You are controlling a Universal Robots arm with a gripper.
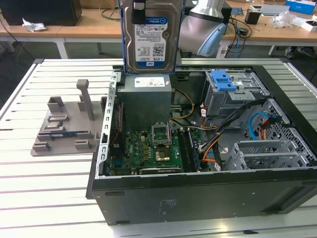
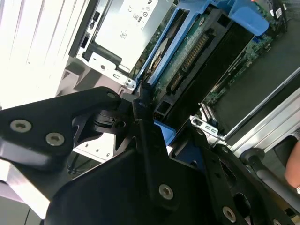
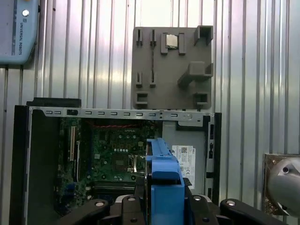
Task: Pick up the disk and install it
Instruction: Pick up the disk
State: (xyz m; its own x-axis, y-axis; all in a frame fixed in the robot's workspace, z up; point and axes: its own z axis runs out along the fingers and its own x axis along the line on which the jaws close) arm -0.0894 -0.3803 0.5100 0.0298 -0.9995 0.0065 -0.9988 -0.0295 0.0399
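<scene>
Item under inspection: the disk point(image 1: 151, 37), a flat rectangular silver-metal hard drive with a white-and-blue barcode label and blue plastic side rails. It hangs upright in the air, label facing the exterior view, above the far side of the open black metal computer case point(image 1: 198, 198). Its lower edge is just over the grey power supply box point(image 1: 147, 96) and I see no contact between them.

Tool state: the black gripper point(image 3: 164, 201) is clenched on the disk. In the first wrist view its fingers point(image 3: 133, 202) sit on either side of the blue rail.

Step in hand, by my judgement: pickup is complete, carriage is under way and installation is not yet done. The grey metal drive bay point(image 1: 237, 101), with its blue plastic latch piece point(image 1: 224, 79), stands inside the case toward the exterior view's right, well apart from the disk.

Requirement: seating would call for the disk to be turned from upright and its rails squared to the bay opening.

Clearances: there is open air above the case. Inside it, the green motherboard point(image 1: 148, 146) lies exposed. A bundle of orange, blue and black cables point(image 1: 233, 134) crosses near the bay, which I judge a snag risk. The case walls and the bay's sheet-metal edges leave little room.

Outside the case, a grey plastic fixture tray point(image 1: 64, 124) rests on the white slatted table point(image 1: 49, 198), on the exterior view's left.
</scene>
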